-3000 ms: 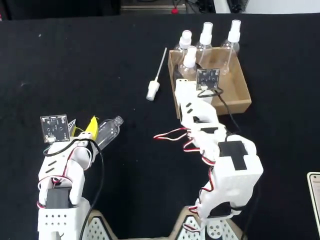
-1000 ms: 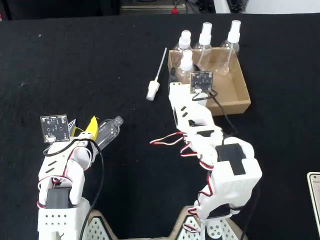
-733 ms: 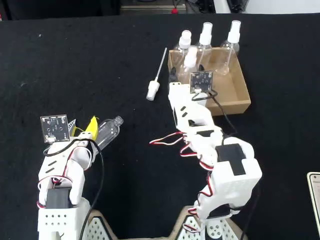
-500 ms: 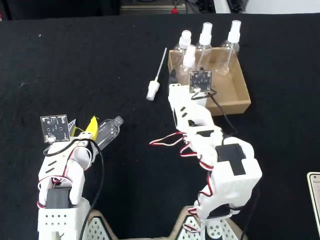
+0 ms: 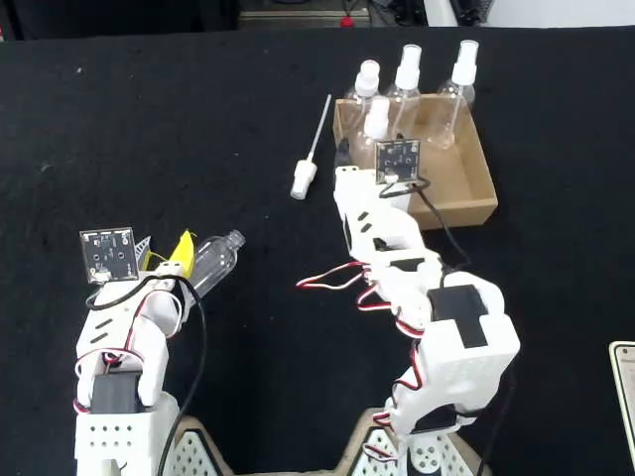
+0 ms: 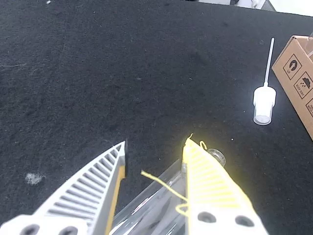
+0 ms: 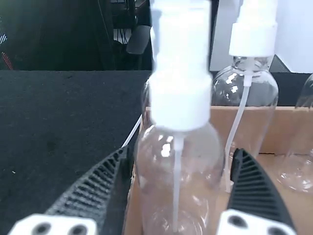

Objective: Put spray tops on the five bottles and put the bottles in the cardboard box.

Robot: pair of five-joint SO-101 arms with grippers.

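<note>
At lower left, the left jaws stand part open and empty above an uncapped bottle (image 5: 216, 260) lying on the counter (image 5: 149, 119). Above centre lies a loose spray top (image 5: 303, 179), and the right jaws stand open around a capped bottle (image 7: 178, 147) upright in the cardboard box (image 5: 466, 188).

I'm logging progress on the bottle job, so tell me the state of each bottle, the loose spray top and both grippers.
Three far bottles: capped, upright in the cardboard box.
Near bottle: capped, upright in the box.
Fifth bottle: uncapped, lying on its side.
Spray top: loose on the table.
Left gripper: part open and empty above the fifth bottle.
Right gripper: open around the near bottle.
</note>
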